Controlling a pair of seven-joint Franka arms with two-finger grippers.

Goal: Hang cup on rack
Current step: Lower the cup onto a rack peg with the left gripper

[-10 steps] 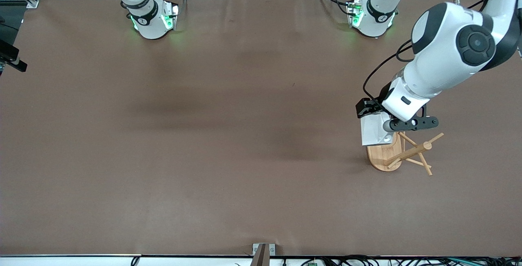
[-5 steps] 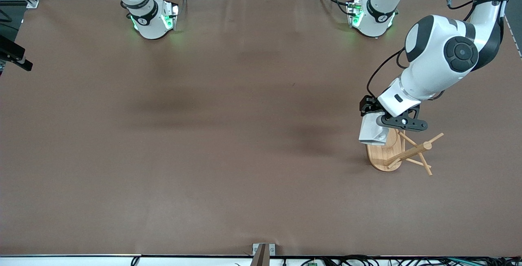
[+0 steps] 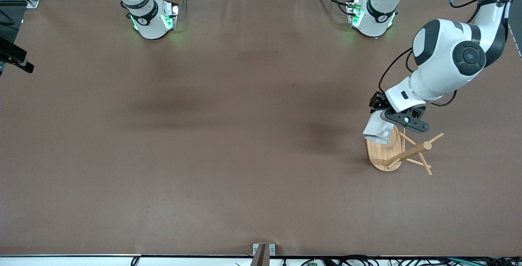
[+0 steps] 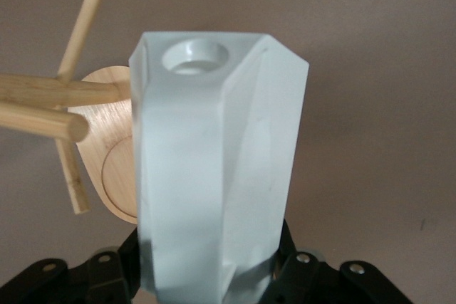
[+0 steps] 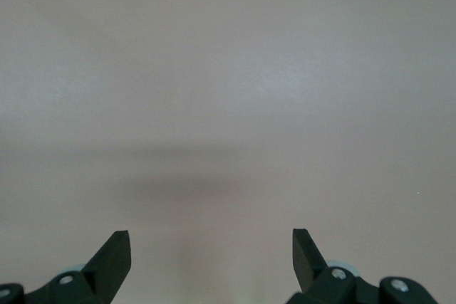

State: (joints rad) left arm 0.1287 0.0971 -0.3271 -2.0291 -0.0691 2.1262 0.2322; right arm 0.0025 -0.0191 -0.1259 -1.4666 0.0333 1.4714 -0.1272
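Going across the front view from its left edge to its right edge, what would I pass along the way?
Right arm's base → left arm's base → the white cup held in the left tool → the wooden rack.

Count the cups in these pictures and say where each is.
1. The cup is held by the left gripper over the rack base.
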